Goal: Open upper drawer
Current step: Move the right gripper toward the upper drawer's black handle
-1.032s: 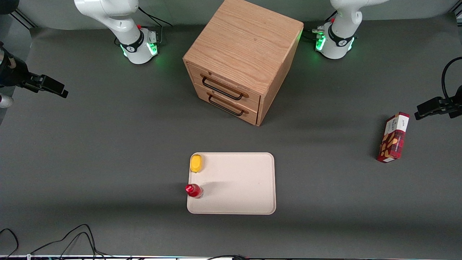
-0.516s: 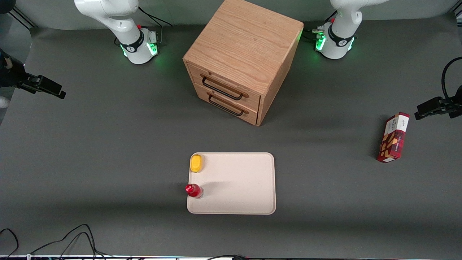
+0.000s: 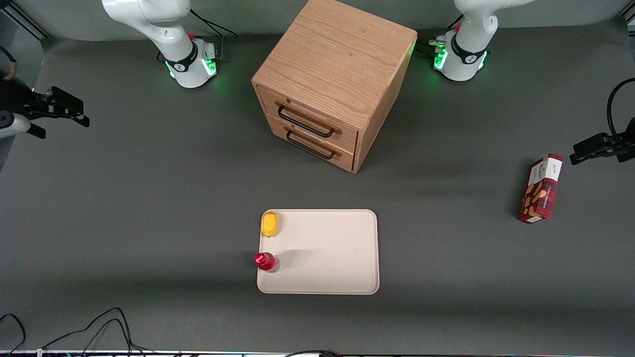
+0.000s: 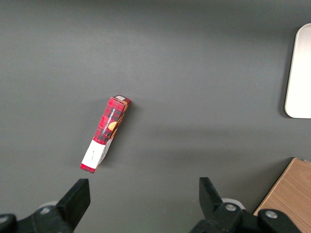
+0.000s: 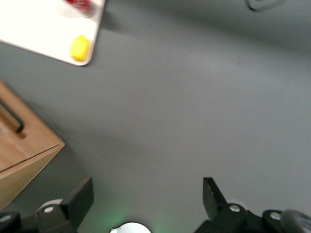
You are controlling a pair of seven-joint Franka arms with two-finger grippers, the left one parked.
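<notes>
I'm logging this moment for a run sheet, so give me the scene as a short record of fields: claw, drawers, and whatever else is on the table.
claw: right arm's claw, open, holding nothing, above the working arm's end of the table, well apart from the cabinet
upper drawer: shut, black wire handle untouched
lower drawer: shut
tray: nearer the front camera than the cabinet
on tray: yellow lemon-like item; red-capped bottle, upright
box: red patterned carton, toward the parked arm's end
</notes>
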